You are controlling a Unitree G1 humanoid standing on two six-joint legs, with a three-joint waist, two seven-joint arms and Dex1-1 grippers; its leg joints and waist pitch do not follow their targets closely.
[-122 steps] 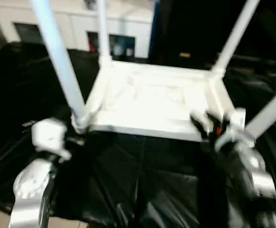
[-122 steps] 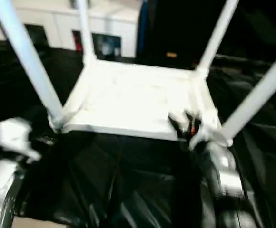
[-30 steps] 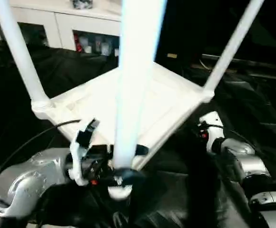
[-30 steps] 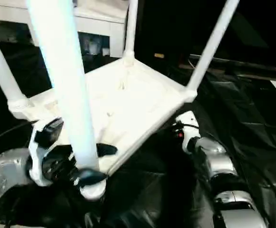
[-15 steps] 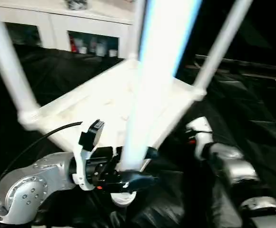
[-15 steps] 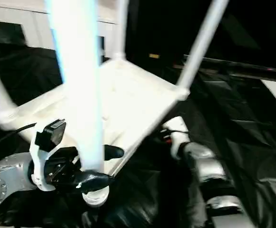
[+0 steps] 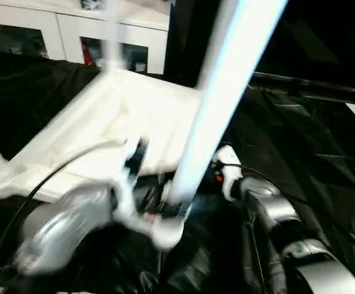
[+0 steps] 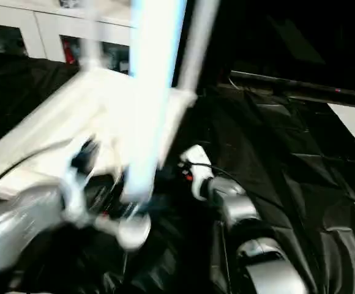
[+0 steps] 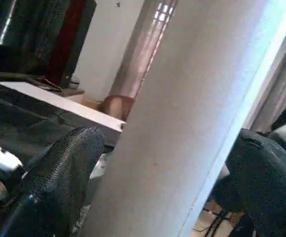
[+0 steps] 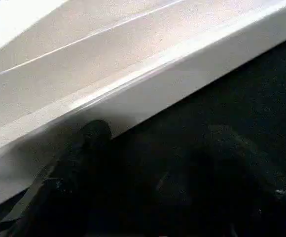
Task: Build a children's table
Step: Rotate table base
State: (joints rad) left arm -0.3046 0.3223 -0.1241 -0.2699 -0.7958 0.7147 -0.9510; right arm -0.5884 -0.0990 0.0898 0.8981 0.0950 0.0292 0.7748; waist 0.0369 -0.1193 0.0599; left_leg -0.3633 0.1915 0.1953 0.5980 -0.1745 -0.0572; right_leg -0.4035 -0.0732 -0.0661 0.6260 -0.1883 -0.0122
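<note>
The all-white plastic children's table (image 7: 113, 128) lies upside down on a worktop draped in crinkled black plastic sheeting (image 7: 300, 141), its rectangular top spreading from the left edge toward the upper middle of the head views. One long round white tube leg (image 7: 226, 92) rises from the near corner socket at lower centre and slants up to the top right of centre; another leg (image 8: 92, 33) stands blurred at the far corner in the upper left.

The left gripper (image 9: 148, 192) straddles the near leg just above its socket. Its two black textured fingers (image 9: 64, 168) stand wide apart, one on each side of the tube, close against it; whether they press on it I cannot tell.

The right gripper (image 10: 148, 163) sits at the right-hand edge of the tabletop, right of centre in the head views. Its dark fingers (image 10: 84, 148) are partly spread, one tip at the white rim, the other over the black sheeting, with nothing clamped between them.

A white glass-door cabinet (image 7: 73, 30) runs along the upper left.
</note>
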